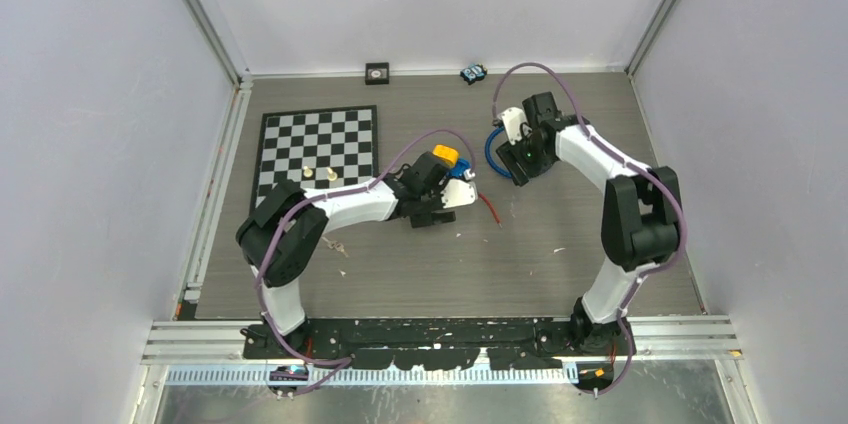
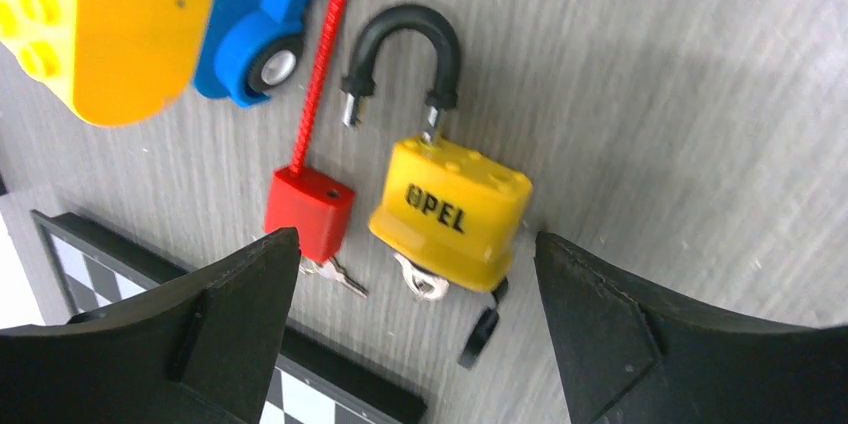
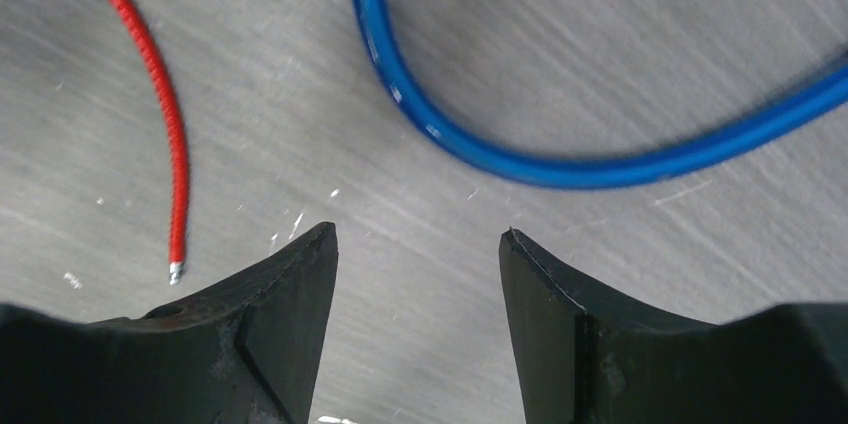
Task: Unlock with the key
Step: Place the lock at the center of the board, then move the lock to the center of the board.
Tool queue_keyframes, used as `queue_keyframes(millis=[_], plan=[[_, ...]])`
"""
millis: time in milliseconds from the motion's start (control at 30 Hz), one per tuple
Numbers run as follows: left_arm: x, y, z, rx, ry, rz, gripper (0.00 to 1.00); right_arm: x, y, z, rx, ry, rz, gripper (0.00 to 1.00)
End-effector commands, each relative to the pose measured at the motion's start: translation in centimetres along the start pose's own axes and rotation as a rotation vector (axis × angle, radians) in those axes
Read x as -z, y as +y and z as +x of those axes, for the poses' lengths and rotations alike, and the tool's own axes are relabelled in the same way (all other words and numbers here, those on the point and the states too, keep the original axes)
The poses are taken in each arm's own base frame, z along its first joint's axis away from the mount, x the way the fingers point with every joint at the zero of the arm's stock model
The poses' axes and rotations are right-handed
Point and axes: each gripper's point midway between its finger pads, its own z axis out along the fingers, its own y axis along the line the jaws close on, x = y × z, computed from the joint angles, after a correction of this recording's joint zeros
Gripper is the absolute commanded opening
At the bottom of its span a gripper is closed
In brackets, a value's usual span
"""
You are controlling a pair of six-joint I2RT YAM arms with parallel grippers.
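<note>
Right ahead of the left end effector (image 2: pixel 415 244), between its two widely spread fingers, a yellow padlock (image 2: pixel 450 209) is lying flat on the desk (image 1: pixel 560 234). That end effector is sitting open and isn't holding a thing. The padlock's long axis is running away from the fingers with a slight lean. Its black shackle (image 2: pixel 405 29) is pointing away from the end effector, and the keyhole end is facing back toward it. One shackle leg is sitting out of the body, so it's looking popped open. A silvery key (image 2: pixel 420 282) is poking out at the near end, though I can't tell how deep it's seated.

Just left of the padlock, a red lock body (image 2: pixel 308 206) is lying with its red cable (image 2: pixel 325 54) running off away from the fingers. Farther out on the left, a blue toy car (image 2: pixel 255 14) and a yellow block (image 2: pixel 110 24) are sitting.

Over on the other side, the right end effector (image 3: pixel 418 234) is hanging open and holding nothing, with a blue cable (image 3: pixel 480 149) curving just ahead of it.

The desk is looking like grey wood grain, with a chessboard (image 1: pixel 318 149) lying on the left arm's side and plain pale walls (image 1: pixel 440 4) closing it all in.
</note>
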Motion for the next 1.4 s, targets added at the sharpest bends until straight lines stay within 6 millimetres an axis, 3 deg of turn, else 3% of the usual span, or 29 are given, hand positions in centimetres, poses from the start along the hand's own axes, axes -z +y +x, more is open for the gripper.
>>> queue_keyframes(millis=[0, 167, 400, 533, 667, 833, 1133, 1367], plan=[[2.8, -0.6, 0.0, 0.021, -0.011, 0.054, 0.91, -0.4, -1.7, -3.0, 0.077, -0.034, -0.04, 0.67], [5.3, -1.4, -0.3, 0.085, -0.03, 0.107, 0.95, -2.0, -1.6, -2.8, 0.157, 0.038, -0.146, 0.69], [9.1, -2.0, 0.4, 0.166, -0.036, 0.164, 1.0, -4.5, 0.1, -0.6, 0.213, 0.139, -0.295, 0.64], [11.0, -0.4, 1.7, 0.23, -0.047, 0.141, 1.0, -5.3, 0.3, 0.1, 0.213, 0.159, -0.307, 0.59], [13.1, 1.7, 3.1, 0.292, -0.064, 0.087, 1.0, -5.2, 0.8, 1.6, 0.217, 0.196, -0.316, 0.42], [15.9, 3.5, 4.2, 0.365, -0.076, 0.027, 1.0, -3.3, 2.3, 4.7, 0.221, 0.232, -0.338, 0.21], [19.5, 5.4, 5.8, 0.439, -0.114, -0.118, 1.0, 3.4, 6.5, 9.3, 0.164, 0.195, -0.341, 0.1], [21.1, 5.7, 7.8, 0.474, -0.052, -0.178, 1.0, 6.8, 11.7, 8.8, 0.232, 0.042, -0.357, 0.02]])
